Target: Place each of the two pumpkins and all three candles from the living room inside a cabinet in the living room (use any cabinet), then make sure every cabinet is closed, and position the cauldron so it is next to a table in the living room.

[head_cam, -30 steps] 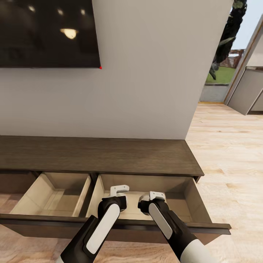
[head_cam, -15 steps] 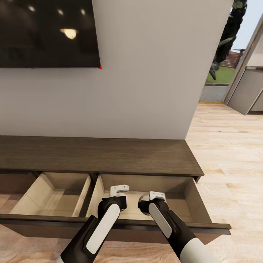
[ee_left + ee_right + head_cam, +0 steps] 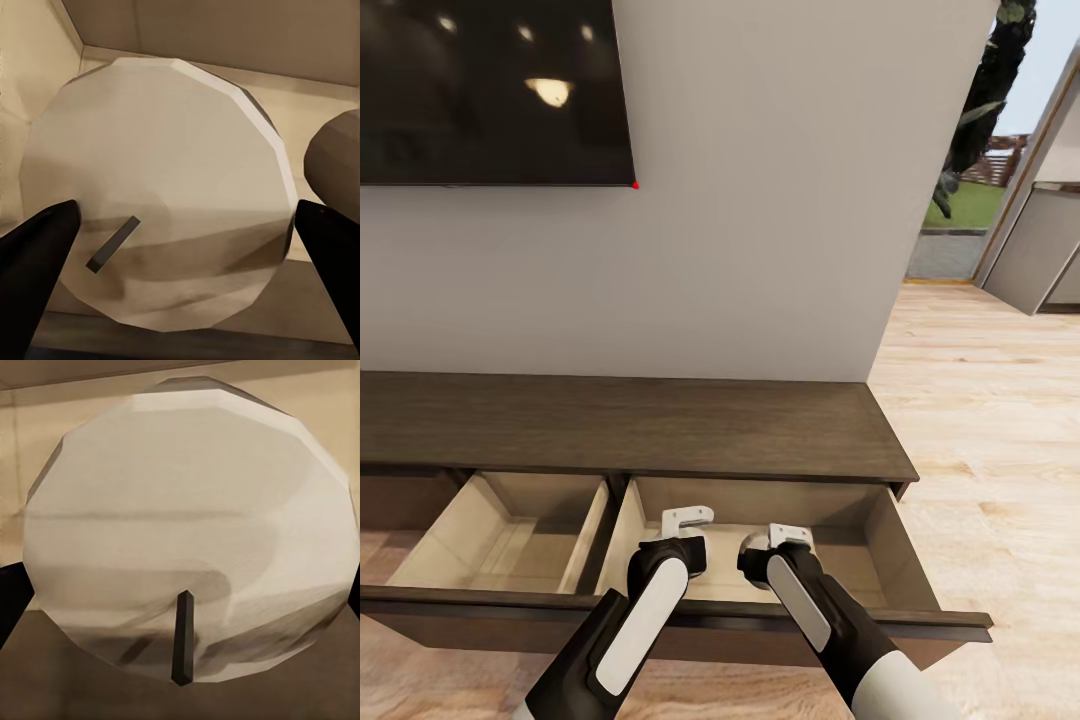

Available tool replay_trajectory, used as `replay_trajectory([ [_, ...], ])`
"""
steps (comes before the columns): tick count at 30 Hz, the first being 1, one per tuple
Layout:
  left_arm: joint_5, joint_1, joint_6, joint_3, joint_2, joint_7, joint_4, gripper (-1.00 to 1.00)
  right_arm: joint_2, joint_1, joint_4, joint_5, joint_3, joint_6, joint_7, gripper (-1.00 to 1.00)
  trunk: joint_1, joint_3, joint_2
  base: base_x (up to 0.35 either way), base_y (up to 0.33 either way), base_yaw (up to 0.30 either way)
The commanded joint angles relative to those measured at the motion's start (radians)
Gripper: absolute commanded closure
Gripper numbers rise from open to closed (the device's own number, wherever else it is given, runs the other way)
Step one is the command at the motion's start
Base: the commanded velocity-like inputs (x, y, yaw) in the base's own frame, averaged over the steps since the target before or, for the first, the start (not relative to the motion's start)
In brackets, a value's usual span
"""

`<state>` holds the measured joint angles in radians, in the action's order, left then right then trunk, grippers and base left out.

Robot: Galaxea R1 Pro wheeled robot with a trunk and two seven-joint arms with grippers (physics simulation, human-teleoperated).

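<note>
The long dark brown cabinet (image 3: 660, 425) stands against the grey wall (image 3: 760, 200), below a black television screen (image 3: 490, 90), and two of its pale-lined drawers are pulled out side by side: a left drawer (image 3: 510, 535) and a right drawer (image 3: 880, 545). Both arms reach down into the right drawer. In the head view the left hand (image 3: 687, 520) hangs over the drawer's left part and the right hand (image 3: 790, 537) just beside it, nearer the middle, with a rounded grey-tan edge peeping out at the right hand's left side. The left wrist view looks straight down on the flat round top of a grey-tan candle (image 3: 161, 195) with a short dark wick lying on it; the two dark fingertips (image 3: 37, 262) stand at either side of the candle's rim, spread about as wide as the candle, and whether they press on it or merely flank it cannot be told. A second candle (image 3: 337, 165) shows at the edge of that view, close beside the first, on the drawer's pale floor. The right wrist view shows a candle top (image 3: 187, 532) with an upright dark wick, very close to the camera; a dark fingertip (image 3: 11, 600) shows at either edge, so this hand is spread about as wide as the candle. Light wooden flooring (image 3: 990, 400) runs off to the right toward a doorway.
</note>
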<state>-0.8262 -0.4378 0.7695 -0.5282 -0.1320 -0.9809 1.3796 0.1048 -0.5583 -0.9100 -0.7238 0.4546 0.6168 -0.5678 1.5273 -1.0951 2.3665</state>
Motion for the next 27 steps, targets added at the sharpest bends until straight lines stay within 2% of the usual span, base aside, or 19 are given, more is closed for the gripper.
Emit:
replay_trajectory([
  [1,-0.008,-0.001,0.002,-0.001,0.000,-0.010,0.001,1.00,0.000,-0.001,-0.001,-0.012,0.003,0.000,-0.011,1.00,0.000,-0.001,0.000,0.000,0.000,0.000],
  [11,-0.008,-0.001,0.004,-0.001,0.000,-0.010,0.001,1.00,-0.002,-0.002,-0.003,-0.012,0.003,0.007,-0.010,1.00,0.000,-0.001,0.000,0.000,0.000,0.000],
  [12,-0.008,-0.001,0.004,-0.001,0.000,-0.010,0.001,-1.00,-0.002,-0.002,-0.003,-0.012,0.003,0.007,-0.010,1.00,0.000,-0.001,0.000,0.000,0.000,0.000],
  [27,-0.008,-0.001,0.004,0.000,-0.001,-0.007,0.001,-1.00,-0.002,-0.002,-0.002,-0.012,0.002,0.008,-0.011,1.00,0.000,-0.001,0.000,0.000,0.000,0.000],
])
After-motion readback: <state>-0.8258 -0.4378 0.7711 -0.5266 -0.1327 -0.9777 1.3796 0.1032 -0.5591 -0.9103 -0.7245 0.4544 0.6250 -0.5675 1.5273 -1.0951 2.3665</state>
